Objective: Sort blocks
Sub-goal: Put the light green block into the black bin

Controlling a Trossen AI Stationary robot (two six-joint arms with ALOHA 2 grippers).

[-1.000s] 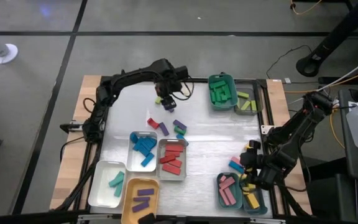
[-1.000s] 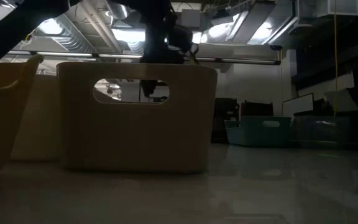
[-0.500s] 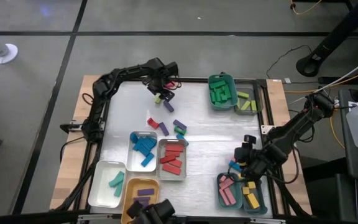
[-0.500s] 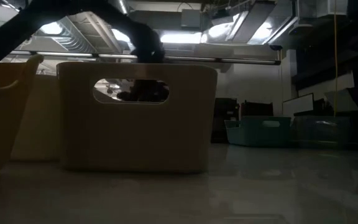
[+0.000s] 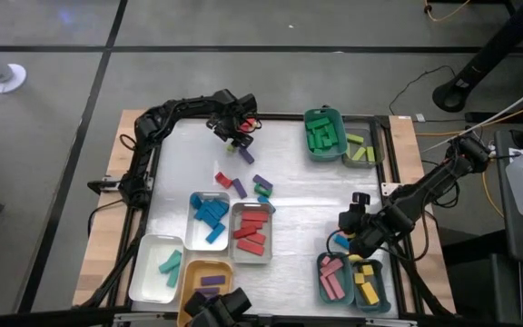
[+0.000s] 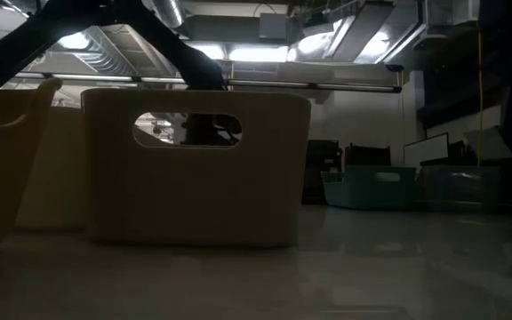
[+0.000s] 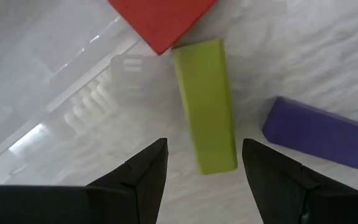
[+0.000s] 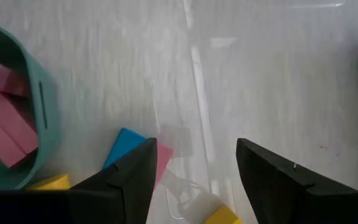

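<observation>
both grippers released, each low over loose blocks.

left gripper (image 7: 204, 163) stands at the table's far side with fingers spread either side of a lime block (image 7: 206, 102); a red block (image 7: 160, 18) and a purple block (image 7: 325, 132) lie just beside it. right gripper (image 8: 196, 163), parted and empty, hangs near the teal tray (image 8: 39, 106) of pink blocks (image 8: 2, 121), over a blue block (image 8: 122, 146) lying on the table (image 5: 307, 195).
</observation>
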